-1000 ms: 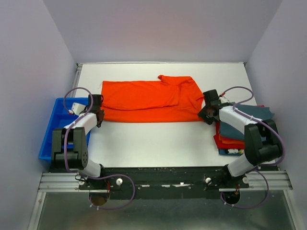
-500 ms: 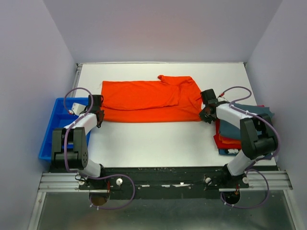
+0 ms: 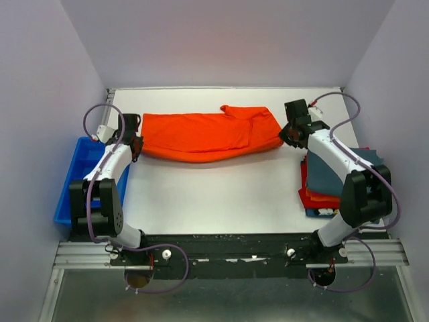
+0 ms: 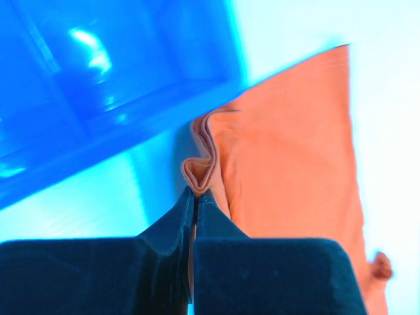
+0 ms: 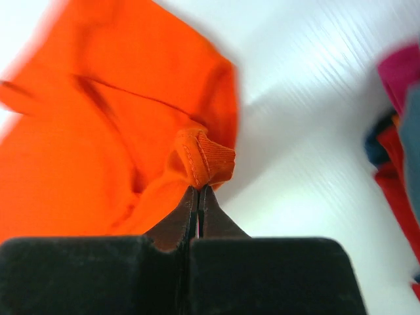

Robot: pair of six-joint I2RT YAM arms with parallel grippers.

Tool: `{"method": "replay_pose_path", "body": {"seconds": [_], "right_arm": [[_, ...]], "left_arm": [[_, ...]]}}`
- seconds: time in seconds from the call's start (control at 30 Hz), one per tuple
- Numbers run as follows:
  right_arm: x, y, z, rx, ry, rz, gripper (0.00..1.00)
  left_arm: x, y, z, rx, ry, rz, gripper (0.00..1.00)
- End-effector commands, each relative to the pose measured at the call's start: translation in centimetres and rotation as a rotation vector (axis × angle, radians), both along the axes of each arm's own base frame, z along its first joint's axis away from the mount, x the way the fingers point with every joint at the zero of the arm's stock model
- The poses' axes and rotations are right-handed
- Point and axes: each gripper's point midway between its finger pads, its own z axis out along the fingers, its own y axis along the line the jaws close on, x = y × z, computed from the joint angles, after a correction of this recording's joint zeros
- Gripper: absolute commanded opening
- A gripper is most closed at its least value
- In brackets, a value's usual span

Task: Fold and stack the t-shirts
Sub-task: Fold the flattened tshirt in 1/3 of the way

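Top view first: the orange-red t-shirt (image 3: 208,136) stretches across the far half of the table (image 3: 221,194). Its near edge sags in a bow between the left gripper (image 3: 134,143) at one end and the right gripper (image 3: 287,134) at the other. The stack of folded t-shirts (image 3: 335,178) sits at the right edge, and the blue bin (image 3: 77,181) is off to the left. Left wrist view: the jaws are pressed together on a small crimped pleat of orange hem, with the bin wall just beside it. That's a thin bite, and extra tension could tug it free. Right wrist view: the jaws are closed on a bunched knob of fabric, only its tip pinched. The danger, I'd say, is uneven travel between the two arms skewing the fold, or one end slipping out and the cloth collapsing in a heap.
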Motion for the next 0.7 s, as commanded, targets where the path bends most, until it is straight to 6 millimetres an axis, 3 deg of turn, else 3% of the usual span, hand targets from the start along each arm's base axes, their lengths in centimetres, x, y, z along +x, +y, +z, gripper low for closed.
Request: {"method": "replay_pose_path", "body": {"seconds": [0.0, 0.07, 0.17, 0.33, 0.4, 0.53, 0.67], "right_arm": [[2.8, 0.1, 11.6, -0.018, -0.233, 0.054, 0.01], [2.4, 0.1, 14.4, -0.004, -0.292, 0.061, 0.01], [0.6, 0.1, 13.6, 0.021, -0.273, 0.063, 0.01], [-4.8, -0.6, 5.5, 0.047, -0.073, 0.037, 0.01], [-7.8, -1.2, 1.6, 0.039, 0.012, 0.027, 0.01], [-11.5, -1.2, -2.1, 0.074, 0.065, 0.050, 0.01], [-13.3, -0.6, -3.6, 0.119, 0.089, 0.084, 0.01]], "left_arm": [[1.0, 0.9, 8.2, 0.039, -0.100, 0.011, 0.00], [0.7, 0.8, 10.3, 0.028, -0.176, 0.018, 0.00], [-0.6, 0.3, 10.7, 0.005, -0.252, 0.013, 0.00], [-6.0, 0.4, 5.5, 0.010, -0.120, 0.029, 0.00], [-8.4, 0.2, 3.6, 0.014, -0.081, 0.016, 0.00], [-12.1, -0.7, -0.3, -0.013, -0.051, -0.013, 0.00], [-13.6, -1.0, -1.8, -0.030, -0.053, -0.017, 0.00]]}}
